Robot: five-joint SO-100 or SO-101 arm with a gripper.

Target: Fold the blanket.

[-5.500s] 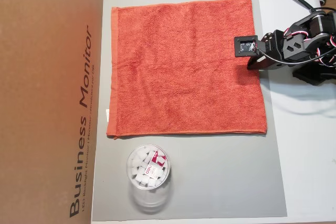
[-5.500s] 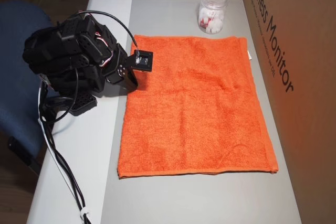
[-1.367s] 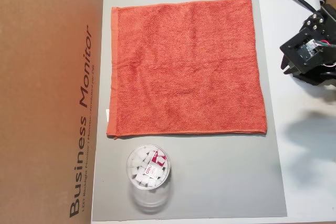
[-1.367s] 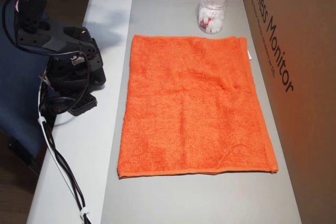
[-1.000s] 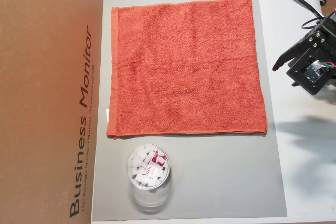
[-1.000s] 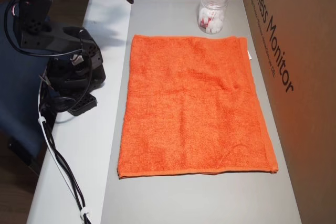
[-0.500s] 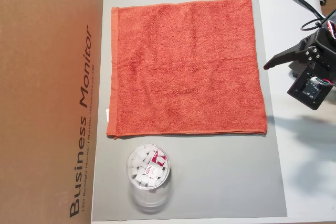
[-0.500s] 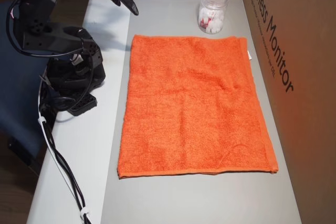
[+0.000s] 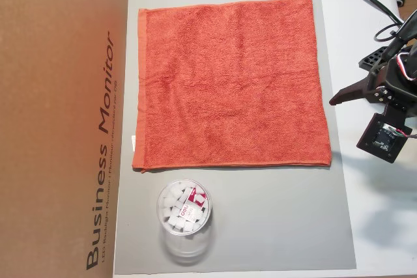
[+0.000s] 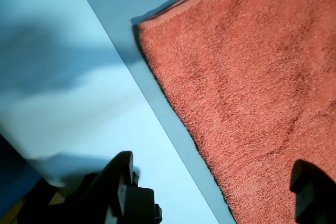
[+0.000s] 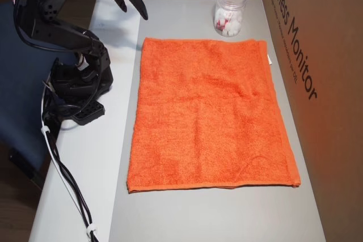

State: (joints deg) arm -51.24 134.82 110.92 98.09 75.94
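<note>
The orange-red blanket [image 9: 228,83] lies spread flat on the grey mat [image 9: 273,226], with its white tag [image 9: 132,142] at the left hem. It also shows flat in the other overhead view [image 11: 210,111]. My gripper [image 9: 352,99] hangs in the air off the blanket's right edge, near its lower right corner. The other overhead view shows it raised at the top left [image 11: 133,8]. In the wrist view the gripper [image 10: 215,174] stands open and empty. Its fingers [image 10: 122,167] straddle the blanket's edge [image 10: 252,77] from above.
A clear plastic jar [image 9: 184,216] with white pieces stands on the mat just beyond the blanket, also visible near the box [image 11: 229,9]. A tall brown cardboard box [image 9: 58,122] borders the mat opposite the arm. The arm's base [image 11: 79,83] and cables [image 11: 62,168] sit on the white table.
The arm unfolded from its rest pose over the blanket's edge and lifted. The gripper swung along the edge toward the jar-side corner with its jaws spread. The blanket has not moved.
</note>
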